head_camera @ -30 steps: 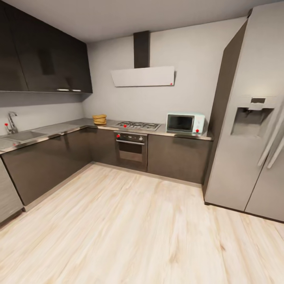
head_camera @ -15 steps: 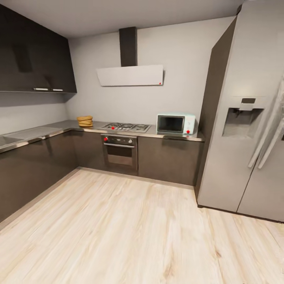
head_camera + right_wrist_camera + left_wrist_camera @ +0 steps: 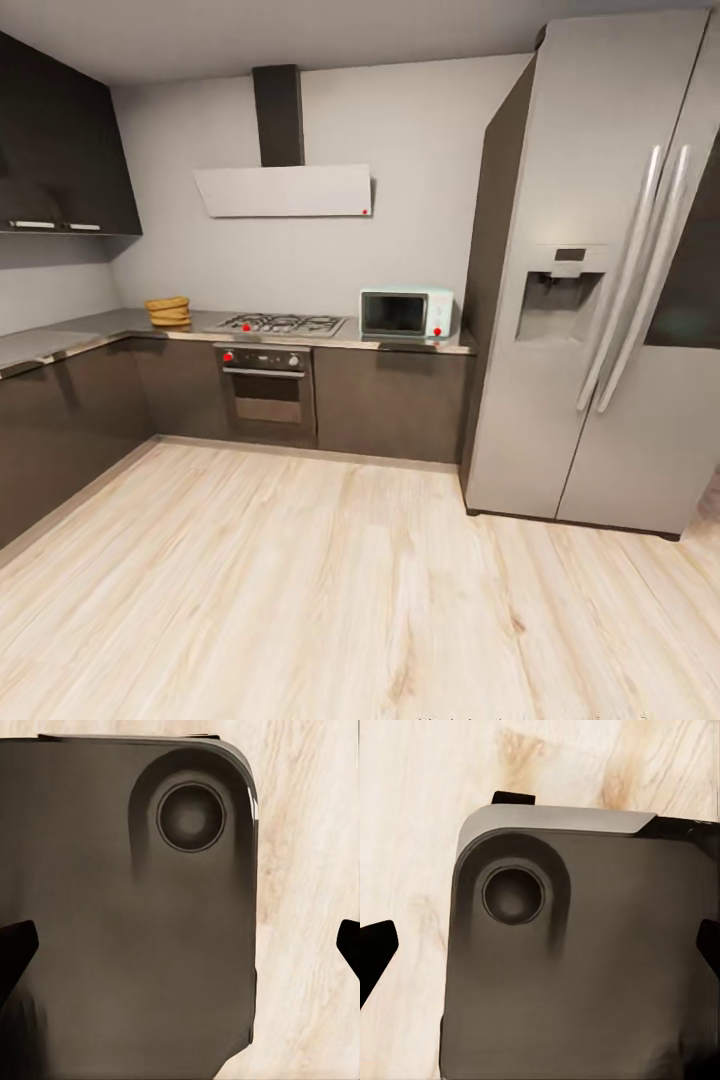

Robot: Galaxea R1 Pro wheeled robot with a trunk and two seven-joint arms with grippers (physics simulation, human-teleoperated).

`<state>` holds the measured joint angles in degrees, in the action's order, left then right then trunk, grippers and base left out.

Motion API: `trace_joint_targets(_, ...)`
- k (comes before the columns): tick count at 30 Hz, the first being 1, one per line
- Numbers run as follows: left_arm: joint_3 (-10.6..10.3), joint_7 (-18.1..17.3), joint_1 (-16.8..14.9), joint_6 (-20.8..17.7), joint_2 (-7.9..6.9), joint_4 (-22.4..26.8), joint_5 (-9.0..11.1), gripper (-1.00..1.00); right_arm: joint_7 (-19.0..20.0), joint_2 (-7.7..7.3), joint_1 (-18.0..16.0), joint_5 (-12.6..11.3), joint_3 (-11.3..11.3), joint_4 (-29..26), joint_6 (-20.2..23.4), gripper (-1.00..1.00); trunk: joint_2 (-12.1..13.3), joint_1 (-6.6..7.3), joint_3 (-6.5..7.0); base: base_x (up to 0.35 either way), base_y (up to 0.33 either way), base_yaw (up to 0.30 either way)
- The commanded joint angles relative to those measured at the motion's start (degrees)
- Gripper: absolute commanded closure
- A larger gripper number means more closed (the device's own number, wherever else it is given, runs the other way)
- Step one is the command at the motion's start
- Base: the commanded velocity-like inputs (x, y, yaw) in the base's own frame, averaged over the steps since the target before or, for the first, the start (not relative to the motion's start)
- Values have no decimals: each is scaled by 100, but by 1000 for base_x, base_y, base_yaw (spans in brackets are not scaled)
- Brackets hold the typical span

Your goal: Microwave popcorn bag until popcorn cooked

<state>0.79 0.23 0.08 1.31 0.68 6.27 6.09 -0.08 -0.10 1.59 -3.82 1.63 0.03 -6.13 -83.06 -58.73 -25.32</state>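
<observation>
Both tools, left point(image 3: 540, 949) and right point(image 3: 180, 945), hung spread open above the robot's base. Ahead, the popcorn bag point(image 3: 168, 311) and microwave point(image 3: 405, 313) sat well apart on the bench point(image 3: 110, 324).

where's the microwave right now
In the head view, the microwave stands at the right end of the countertop, between the hob and the fridge.

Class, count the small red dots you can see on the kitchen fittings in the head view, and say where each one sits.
4: one on the hood, one on the hob, one on the oven panel, one on the microwave. Others may be hidden.
</observation>
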Motion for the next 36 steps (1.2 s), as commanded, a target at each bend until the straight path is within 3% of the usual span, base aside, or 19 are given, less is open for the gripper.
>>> trace_joint_targets(1,2,-7,1,12,2,4,54,-100,-1,0,-1,-40,18,1,-23,-100,-2,0,-4,0,0,-246)
trace_joint_targets(13,0,-31,1,4,3,-18,68,-100,-1,-8,-1,-37,21,2,-3,-100,-2,0,-4,11,0,-222)
trace_joint_targets(36,-5,-31,1,-58,-3,-27,68,-100,-10,-2,-1,-31,26,6,-29,-100,-2,0,-4,309,63,-3)
